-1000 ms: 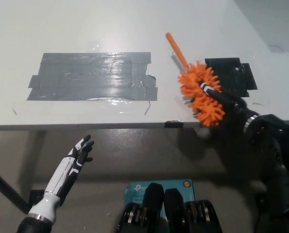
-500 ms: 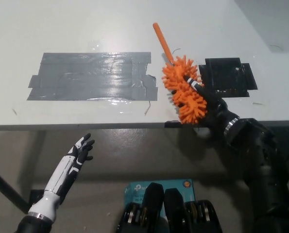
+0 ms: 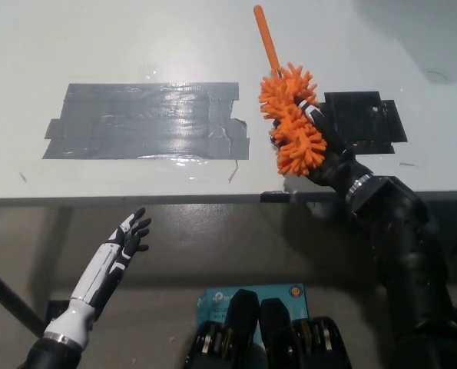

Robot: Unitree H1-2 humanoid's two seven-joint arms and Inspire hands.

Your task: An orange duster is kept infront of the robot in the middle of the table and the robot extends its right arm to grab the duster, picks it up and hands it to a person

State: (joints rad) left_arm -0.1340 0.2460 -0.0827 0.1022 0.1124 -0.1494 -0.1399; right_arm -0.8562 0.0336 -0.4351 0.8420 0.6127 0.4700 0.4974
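Note:
The orange duster (image 3: 291, 123) has a fluffy bristled head and a thin orange handle pointing away up the table. My black right hand (image 3: 326, 154) is shut on its head, holding it well above the white table (image 3: 136, 46) near the front edge. The hand is mostly hidden behind the bristles. My white left hand (image 3: 128, 238) rests open below the table edge at the lower left.
A large patch of grey tape (image 3: 147, 121) covers the table's middle left. A black tape patch (image 3: 366, 119) lies right of the duster. A small black clip (image 3: 274, 197) sits on the front edge. A blue box (image 3: 220, 296) lies on the floor.
My right hand has lifted the duster higher, and the handle now points more steeply away. The left hand stays put.

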